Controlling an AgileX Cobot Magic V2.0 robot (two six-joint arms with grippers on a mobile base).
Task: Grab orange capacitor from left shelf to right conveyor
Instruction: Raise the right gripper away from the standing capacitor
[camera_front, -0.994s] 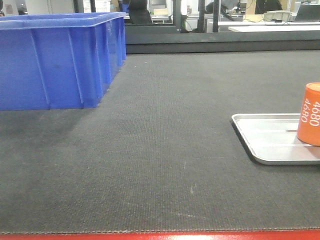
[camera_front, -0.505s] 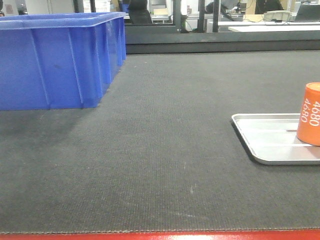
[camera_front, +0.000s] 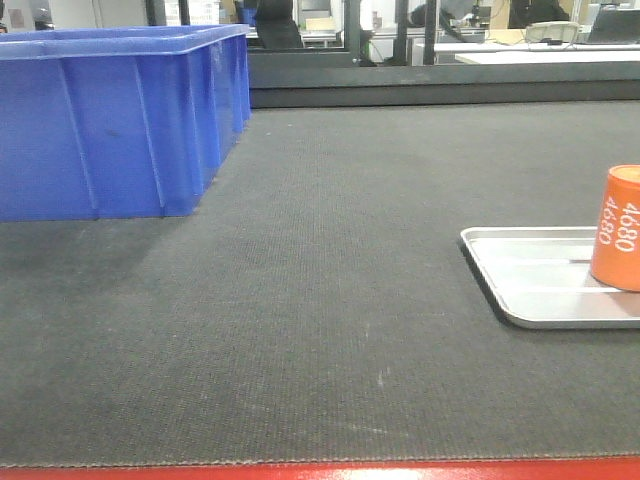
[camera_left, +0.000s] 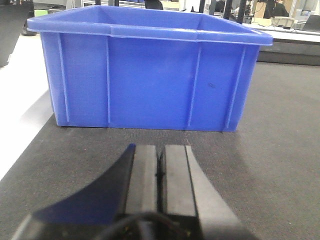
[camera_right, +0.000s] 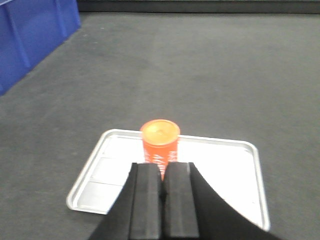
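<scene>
Standing upright on a shallow silver tray (camera_right: 220, 175), the orange capacitor (camera_right: 160, 142) sits toward the tray's upper left part in the right wrist view, its flat orange top facing the camera and white print running down its side. In the front view the same capacitor (camera_front: 617, 228) shows at the far right edge of the frame, partly cut off, with "4680" readable twice on its side, and the tray (camera_front: 530, 285) lies beneath it in the lower right.

The tray rests on the right conveyor (camera_front: 320, 300), a dark grey woven belt that fills most of the front view, with a red strip along the bottom edge of the frame. A blue plastic bin (camera_front: 110, 120) stands on the belt in the upper left of that view, well apart from the tray.

The right gripper (camera_right: 162, 172) hangs at the bottom centre of its own view, just in front of the capacitor and above the tray. Its two black fingers (camera_right: 146, 200) are pressed together with only a thin seam between them and nothing caught there.

The left gripper (camera_left: 160, 155) shows at the bottom centre of the left wrist view, pointing toward the near wall of the blue bin (camera_left: 150, 80). Its fingers (camera_left: 145, 180) are likewise clenched against each other, empty. A pale surface (camera_left: 20, 100) runs along the left edge of that frame beside the belt
</scene>
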